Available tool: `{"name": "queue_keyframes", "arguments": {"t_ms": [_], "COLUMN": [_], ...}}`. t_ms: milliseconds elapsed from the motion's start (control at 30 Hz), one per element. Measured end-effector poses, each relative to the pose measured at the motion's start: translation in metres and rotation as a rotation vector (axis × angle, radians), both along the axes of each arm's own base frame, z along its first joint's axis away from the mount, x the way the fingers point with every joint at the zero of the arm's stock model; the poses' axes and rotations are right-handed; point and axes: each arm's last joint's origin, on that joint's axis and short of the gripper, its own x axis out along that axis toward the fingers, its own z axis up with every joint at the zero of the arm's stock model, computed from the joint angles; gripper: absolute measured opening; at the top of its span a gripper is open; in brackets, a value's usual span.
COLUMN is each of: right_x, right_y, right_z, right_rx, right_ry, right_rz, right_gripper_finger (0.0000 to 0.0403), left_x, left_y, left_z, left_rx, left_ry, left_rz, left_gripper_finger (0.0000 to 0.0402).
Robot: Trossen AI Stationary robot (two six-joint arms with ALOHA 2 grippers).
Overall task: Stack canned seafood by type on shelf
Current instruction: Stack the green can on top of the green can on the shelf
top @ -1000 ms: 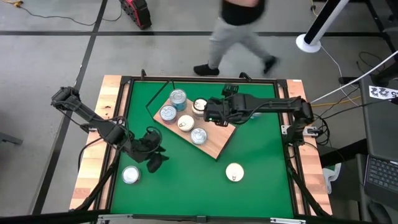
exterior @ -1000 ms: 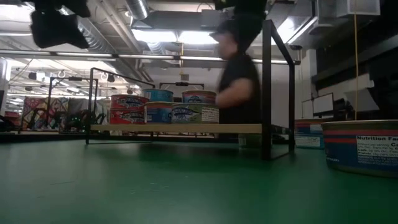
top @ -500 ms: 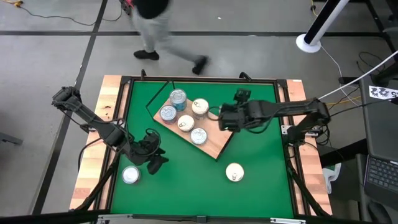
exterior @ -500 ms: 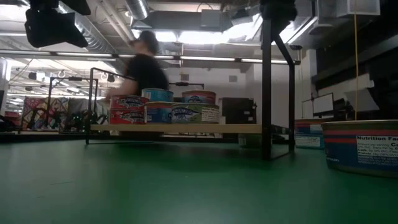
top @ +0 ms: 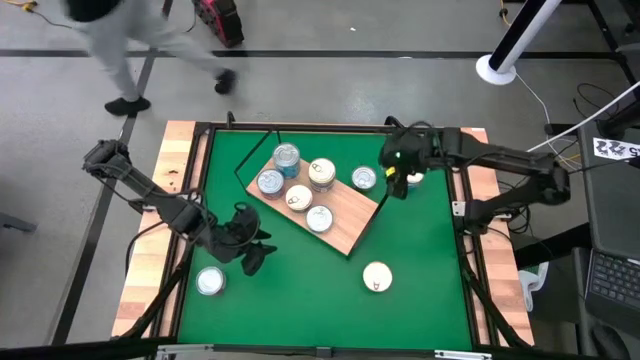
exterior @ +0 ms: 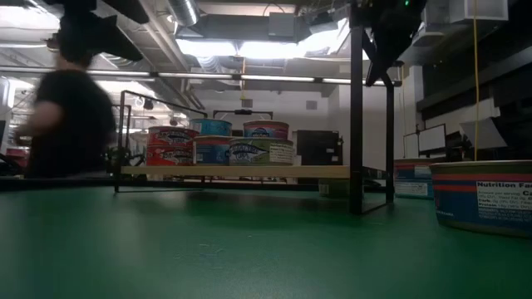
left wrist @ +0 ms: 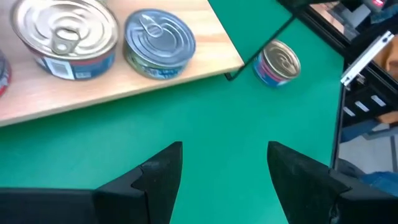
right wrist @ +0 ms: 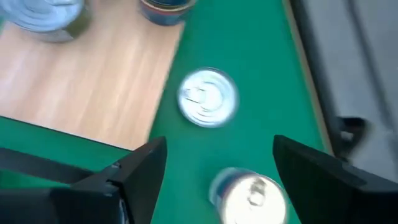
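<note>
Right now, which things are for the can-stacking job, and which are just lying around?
For the job: shelf; tins on it; silver-lidded tin and cream-lidded tin on the mat.
Just around: person walking past; white stand base; laptop.

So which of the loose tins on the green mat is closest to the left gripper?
The silver-lidded round tin near the mat's front left corner, just beside the open left gripper. The cream-lidded tin lies much farther right, and the other loose tins sit beyond the wooden shelf.
</note>
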Motion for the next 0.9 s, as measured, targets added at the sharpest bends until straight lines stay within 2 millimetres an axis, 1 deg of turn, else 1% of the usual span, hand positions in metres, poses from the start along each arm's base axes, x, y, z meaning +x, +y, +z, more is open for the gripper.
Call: {"name": "queue_keyframes", "arguments": {"t_ms": [100, 367, 533, 633, 733, 900], "right_x": [-0.002, -0.003, -0.001, 0.002, 0.004, 0.01], "right_y": [-0.017, -0.066, -0.1, -0.12, -0.134, -0.147], "right_z": [-0.009, -0.036, -0.051, -0.065, -0.082, -0.112], "right_rx": [0.065, 0.148, 0.135, 0.138, 0.172, 0.235], "right_ry": [-0.03, -0.051, -0.056, -0.051, -0.01, 0.065], "right_rz": [0.02, 0.107, 0.065, 0.021, -0.016, -0.039], "right_gripper_finger": [0.0293, 0.0293, 0.0293, 0.0293, 0.0293, 0.0293], "left_x": [0.002, 0.01, 0.014, 0.015, 0.017, 0.019], "left_y": [0.005, 0.021, 0.031, 0.036, 0.041, 0.047], "left_z": [0.0, 0.0, 0.0, 0.0, 0.0, 0.0], "left_rx": [0.003, 0.065, 0.106, 0.133, 0.148, 0.155], "left_ry": [0.001, 0.013, 0.023, 0.03, 0.036, 0.04], "left_rz": [0.023, 0.05, 0.062, 0.064, 0.074, 0.094], "left_gripper_finger": [0.0227, 0.0227, 0.0227, 0.0227, 0.0227, 0.0227]}}
